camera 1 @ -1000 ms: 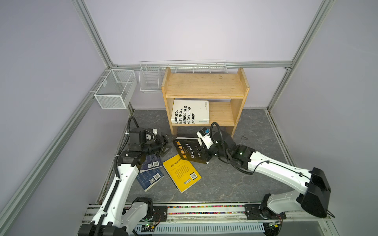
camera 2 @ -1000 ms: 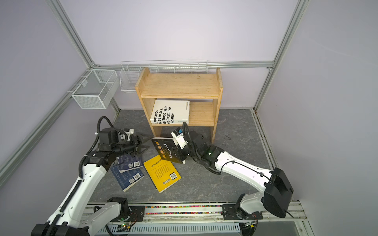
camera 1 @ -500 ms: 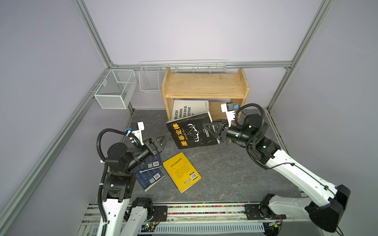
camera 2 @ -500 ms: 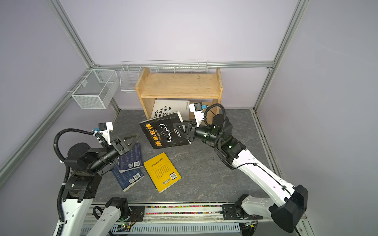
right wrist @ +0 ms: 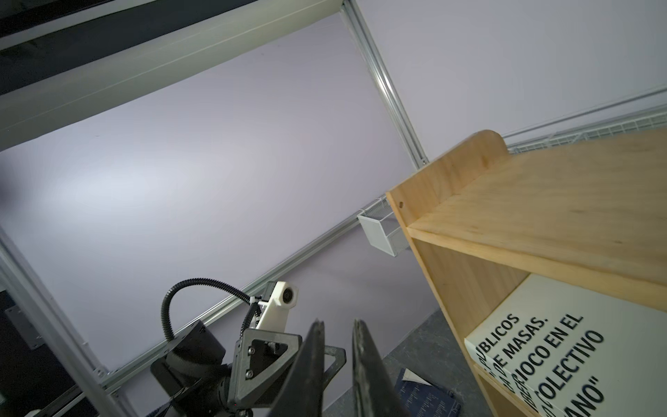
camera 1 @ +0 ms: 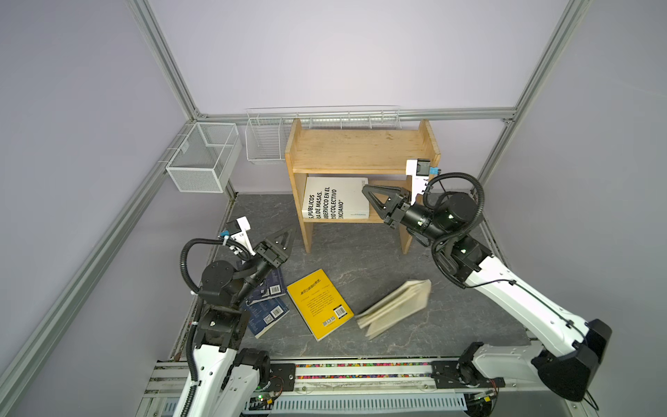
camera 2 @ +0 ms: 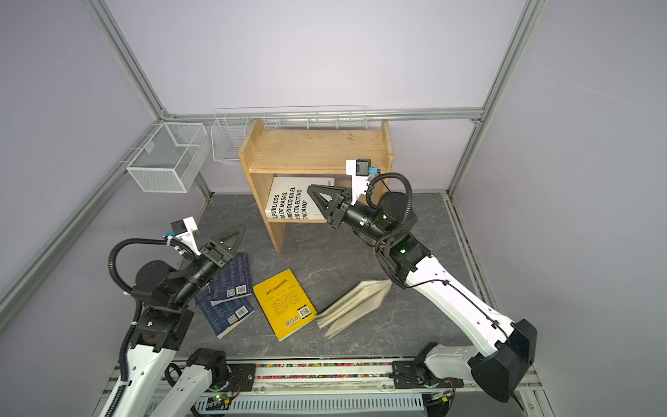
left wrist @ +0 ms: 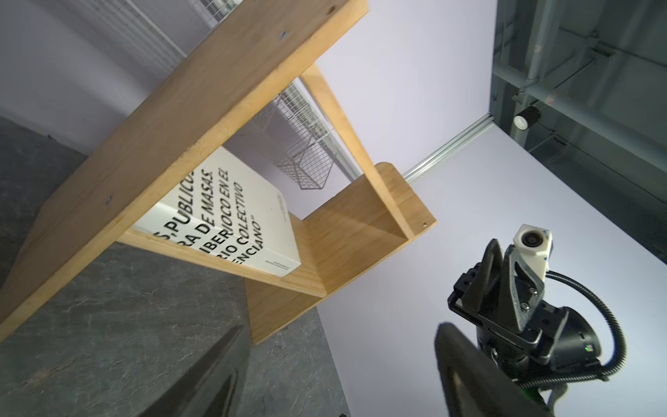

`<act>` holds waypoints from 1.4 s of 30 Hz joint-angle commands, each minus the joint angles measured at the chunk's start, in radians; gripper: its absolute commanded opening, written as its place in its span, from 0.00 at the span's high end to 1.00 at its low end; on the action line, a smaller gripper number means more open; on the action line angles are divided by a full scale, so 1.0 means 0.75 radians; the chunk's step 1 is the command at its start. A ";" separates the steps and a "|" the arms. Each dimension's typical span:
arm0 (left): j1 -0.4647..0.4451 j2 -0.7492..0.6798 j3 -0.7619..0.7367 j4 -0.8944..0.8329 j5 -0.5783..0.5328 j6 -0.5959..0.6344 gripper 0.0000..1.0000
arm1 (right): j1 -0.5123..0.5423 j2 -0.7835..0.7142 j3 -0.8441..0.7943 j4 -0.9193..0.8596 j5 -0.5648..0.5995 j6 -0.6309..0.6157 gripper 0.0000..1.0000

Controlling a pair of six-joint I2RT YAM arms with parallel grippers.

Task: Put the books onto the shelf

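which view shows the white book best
The left wrist view: the white book is large, flat on the shelf. Both top views show it small, partly under the top board; the right wrist view crops it.

Mesh basket [camera 1: 196,177], wire basket [camera 1: 265,144], slate mat [camera 1: 361,260]

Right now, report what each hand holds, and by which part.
Nothing held: left hand open, right hand part open and empty; the splayed book is free of both.

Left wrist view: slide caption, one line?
Thick white book with bold black lettering lies on the lower tier of the light pine two-tier shelf.
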 commanded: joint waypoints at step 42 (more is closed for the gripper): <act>-1.645 1.688 0.836 -0.665 -0.657 1.128 0.01 | -0.475 -0.550 0.025 -1.454 1.032 -0.229 0.09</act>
